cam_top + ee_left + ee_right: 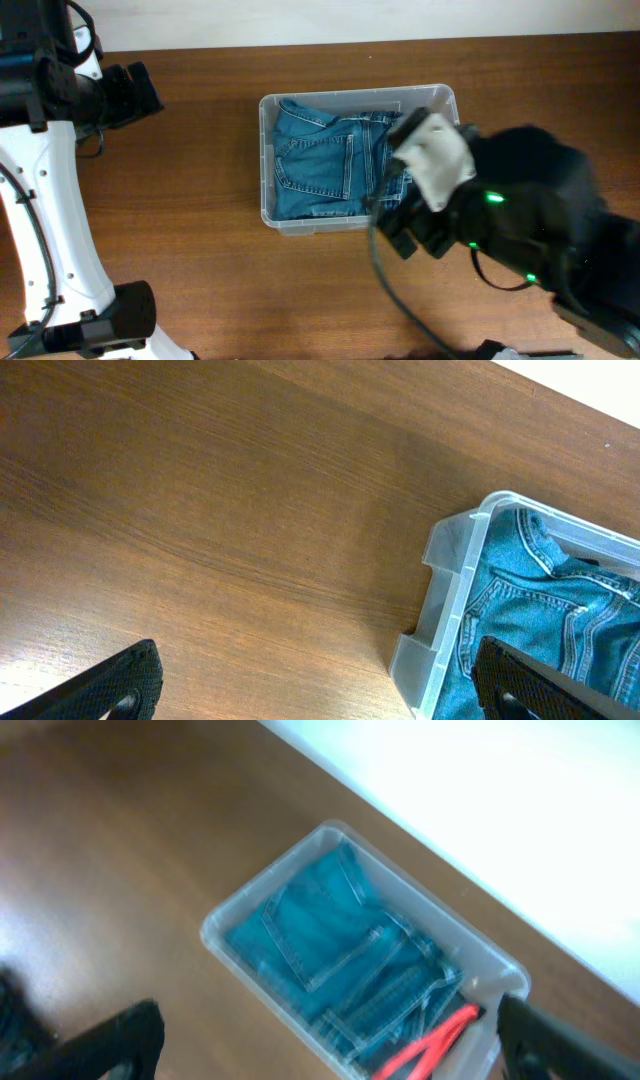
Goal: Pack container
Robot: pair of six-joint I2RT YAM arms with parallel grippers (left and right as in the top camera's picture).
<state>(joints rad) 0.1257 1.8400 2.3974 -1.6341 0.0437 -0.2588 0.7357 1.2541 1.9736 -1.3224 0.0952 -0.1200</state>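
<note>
The clear plastic container (268,160) sits mid-table with folded blue jeans (325,165) filling it. My right arm (470,200) hangs over its right end and hides that part. In the right wrist view my right gripper (335,1045) is open and empty above the container (225,925), with the jeans (330,940) and a red strap-like thing (435,1042) at one end. My left gripper (320,685) is open and empty over bare table, left of the container's corner (450,560). In the overhead view it (135,95) is at the far left.
The brown wooden table (200,280) spreads around the container. Its far edge meets a white wall (350,18). The left arm's white base (50,230) stands at the left, with a black cable (400,290) running under the right arm.
</note>
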